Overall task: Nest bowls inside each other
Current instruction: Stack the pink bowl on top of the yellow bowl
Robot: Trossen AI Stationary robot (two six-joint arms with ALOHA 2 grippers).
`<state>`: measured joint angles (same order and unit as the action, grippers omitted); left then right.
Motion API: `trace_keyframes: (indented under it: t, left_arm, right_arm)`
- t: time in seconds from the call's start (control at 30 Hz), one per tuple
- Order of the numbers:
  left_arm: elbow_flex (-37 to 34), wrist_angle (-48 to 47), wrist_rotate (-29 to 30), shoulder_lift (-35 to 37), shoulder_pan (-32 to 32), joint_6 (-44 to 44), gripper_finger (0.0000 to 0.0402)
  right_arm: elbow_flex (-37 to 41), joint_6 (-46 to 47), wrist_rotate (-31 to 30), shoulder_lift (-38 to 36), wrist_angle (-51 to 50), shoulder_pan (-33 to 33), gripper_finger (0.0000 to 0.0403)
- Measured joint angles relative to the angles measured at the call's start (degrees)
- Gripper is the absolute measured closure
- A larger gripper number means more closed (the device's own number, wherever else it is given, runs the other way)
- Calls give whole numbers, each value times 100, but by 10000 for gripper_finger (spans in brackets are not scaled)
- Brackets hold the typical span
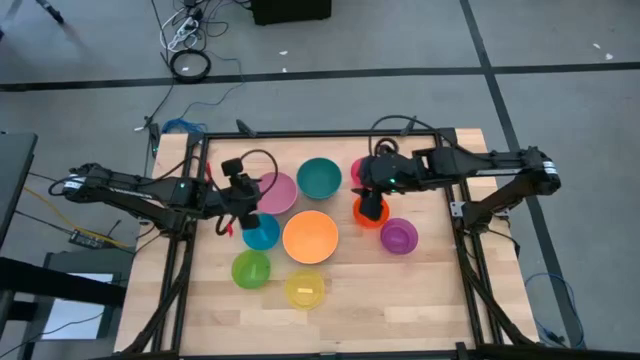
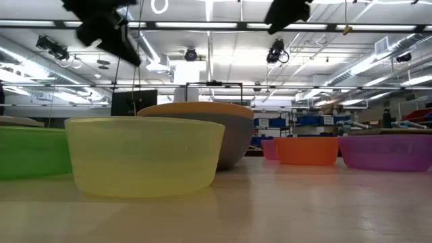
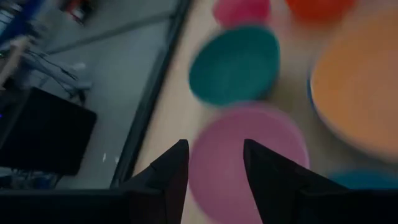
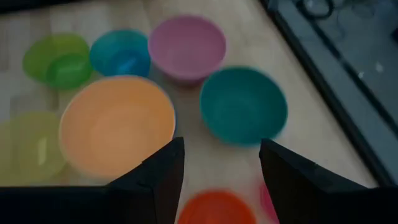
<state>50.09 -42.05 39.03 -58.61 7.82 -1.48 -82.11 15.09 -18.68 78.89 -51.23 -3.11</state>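
**Light, slick bowls wanted a rim pinch**

The right hand hung open directly above the red-orange bowl, holding nothing; ahead of it sat the teal bowl and the wide orange bowl. The left hand also stood open and empty, the pink bowl just beyond its fingers. The bowls looked thin, stiff, light and probably slippery, so one wall at the rim seemed the best hold on the surface.

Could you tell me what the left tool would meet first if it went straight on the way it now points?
Probably the pink bowl: it lies directly between and ahead of the left tool's open fingers, with the teal bowl beyond it. Height above the bowl is unclear.
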Motion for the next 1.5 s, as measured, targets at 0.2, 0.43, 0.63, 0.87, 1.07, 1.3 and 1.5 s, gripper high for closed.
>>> trace_keyframes:
  t: [0.2,0.43,0.63,0.87,1.07,1.3,1.5]
  left_arm:
    - [0,-1790,-492,-76,-174,-187,238]
    - [0,-1770,-1191,-178,-286,-1176,238]
    - [-192,-1383,-1286,-458,-372,-2286,238]
    - [-692,-835,-1413,-903,-657,-2805,238]
    - [-948,-120,-1427,-1202,-971,-3083,238]
    - [-1103,472,-1620,-1561,-1445,-3269,238]
    - [-1106,683,-1675,-1706,-1592,-3347,239]
  right_arm:
    - [0,613,2,-92,-752,-378,206]
    - [1,800,4,168,-831,-581,203]
    - [2,860,-55,404,-817,-609,200]
    - [2,946,-66,656,-822,-721,184]
    - [2,1044,-73,769,-773,-804,180]
    - [2,1127,-72,819,-756,-883,181]
    - [2,1181,-74,818,-755,-917,181]
